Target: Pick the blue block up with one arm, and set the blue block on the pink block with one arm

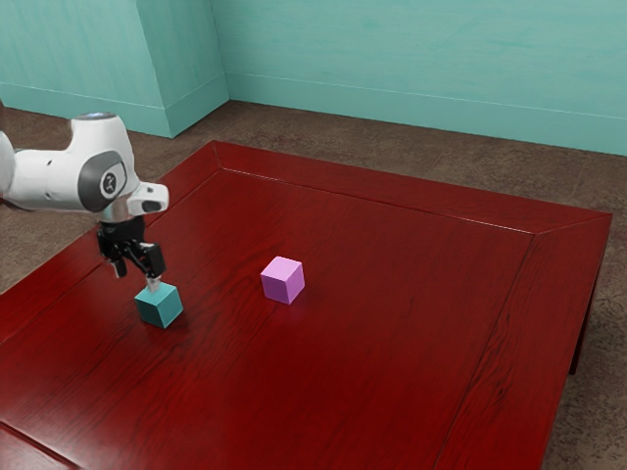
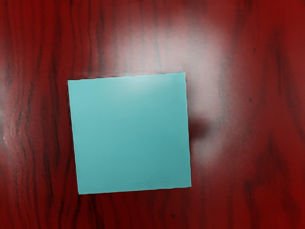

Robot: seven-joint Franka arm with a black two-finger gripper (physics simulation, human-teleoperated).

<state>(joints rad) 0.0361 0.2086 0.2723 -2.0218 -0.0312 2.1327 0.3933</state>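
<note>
While the arm [image 1: 69, 176] reaches in from the exterior view's left, the gripper [image 1: 137, 271] hangs just above the blue block [image 1: 159, 305], pointing down at it. Its two fingers stand spread apart with nothing between them, so it grips nothing; the finger [image 1: 154, 266] nearer the block ends close over the block's top edge, and I cannot tell whether it touches.

The blue block sits flat on the table [image 1: 392, 323], towards the exterior view's left side of the dark red top. The pink block [image 1: 282, 279] rests on the same table, well apart from the blue one, towards the exterior view's right of it and a little farther back. Neither block is stacked on the other.

From the wrist, the blue block [image 2: 129, 133] lies straight under the hand, its top face seen square-on and turned slightly against the wood grain of the table [image 2: 248, 57], with a soft shadow [image 2: 200, 131] along one side
</note>
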